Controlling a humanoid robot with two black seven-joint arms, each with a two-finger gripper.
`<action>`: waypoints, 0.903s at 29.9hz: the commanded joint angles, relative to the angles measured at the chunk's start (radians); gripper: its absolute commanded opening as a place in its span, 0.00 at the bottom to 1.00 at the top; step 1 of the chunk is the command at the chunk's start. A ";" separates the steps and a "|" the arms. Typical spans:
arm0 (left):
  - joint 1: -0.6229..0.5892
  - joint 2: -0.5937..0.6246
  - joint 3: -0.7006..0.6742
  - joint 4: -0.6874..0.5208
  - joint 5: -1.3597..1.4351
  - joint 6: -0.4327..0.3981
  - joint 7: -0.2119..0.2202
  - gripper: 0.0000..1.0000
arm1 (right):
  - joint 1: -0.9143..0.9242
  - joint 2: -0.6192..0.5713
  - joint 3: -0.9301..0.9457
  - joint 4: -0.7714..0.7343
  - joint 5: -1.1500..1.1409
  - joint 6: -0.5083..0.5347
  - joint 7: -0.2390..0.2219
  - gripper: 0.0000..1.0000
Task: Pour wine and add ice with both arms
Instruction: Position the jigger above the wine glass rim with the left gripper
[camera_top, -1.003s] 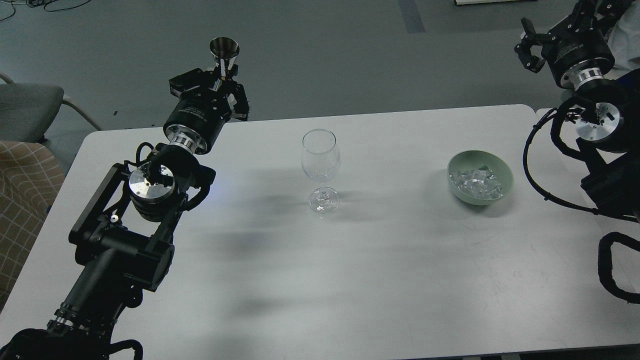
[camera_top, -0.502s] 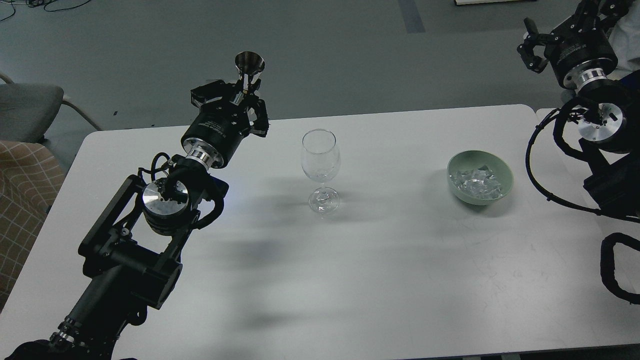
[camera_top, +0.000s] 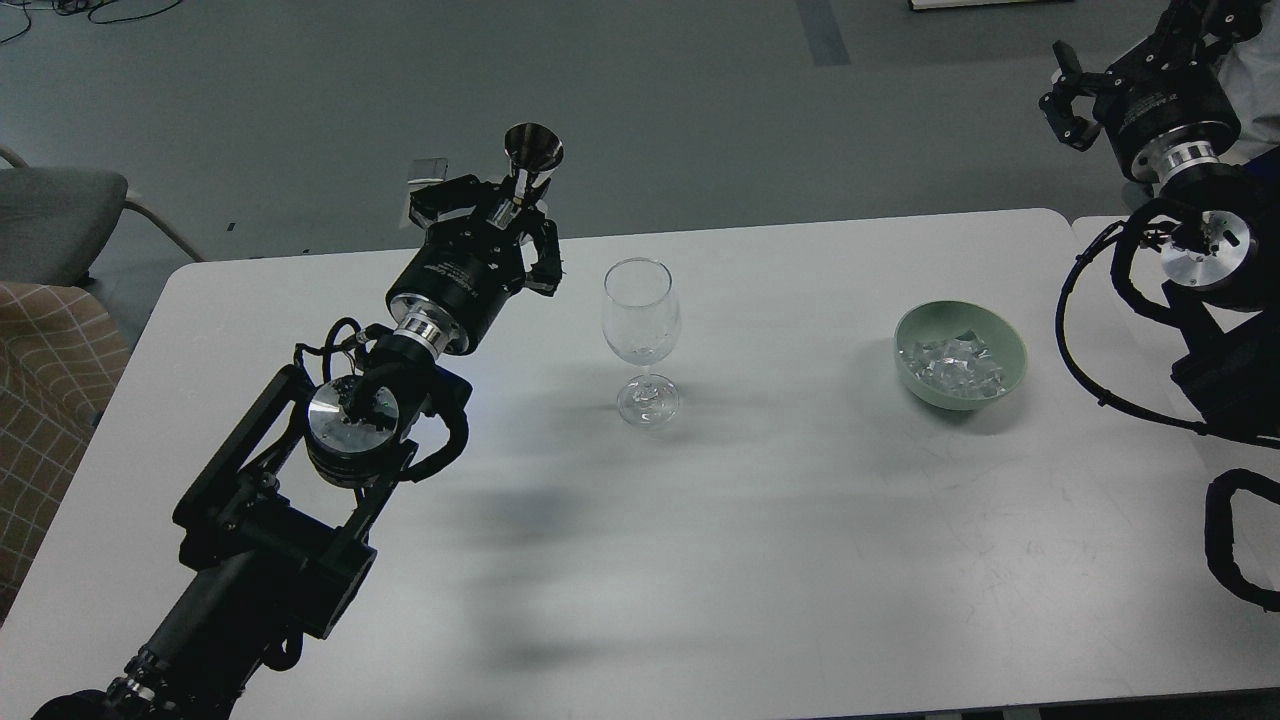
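Observation:
A clear stemmed wine glass (camera_top: 641, 310) stands upright on the white table (camera_top: 780, 520), and I see no liquid in it. My left gripper (camera_top: 510, 215) is shut on the waist of a small steel measuring cup (camera_top: 533, 150) and holds it upright, just left of the glass rim and above the table's back edge. No wine shows; the cup's inside is in view. Ice chunks (camera_top: 950, 365) lie in a pale green bowl (camera_top: 1008, 345) to the right of the glass. My right gripper (camera_top: 1065, 95) is open and empty, raised off the table's back right corner.
A grey chair (camera_top: 50, 215) and a checked cushion (camera_top: 40, 370) stand off the table's left side. Another white surface (camera_top: 1095, 232) adjoins the table at the right, under my right arm. Grey floor lies behind the table.
My left arm has moved right and slightly nearer with the steel cup, closing on the wine glass. My right gripper has drifted slightly right. Glass and bowl have not moved.

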 joint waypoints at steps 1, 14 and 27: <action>0.021 -0.005 0.009 -0.001 0.067 0.000 0.001 0.00 | 0.000 0.000 0.000 0.002 0.000 0.000 0.000 1.00; 0.028 -0.003 0.028 -0.004 0.087 -0.005 -0.003 0.00 | -0.002 0.001 0.000 0.003 0.000 0.001 0.000 1.00; 0.028 0.006 0.066 -0.029 0.232 -0.003 -0.001 0.00 | -0.002 0.000 0.000 0.002 0.000 0.001 0.000 1.00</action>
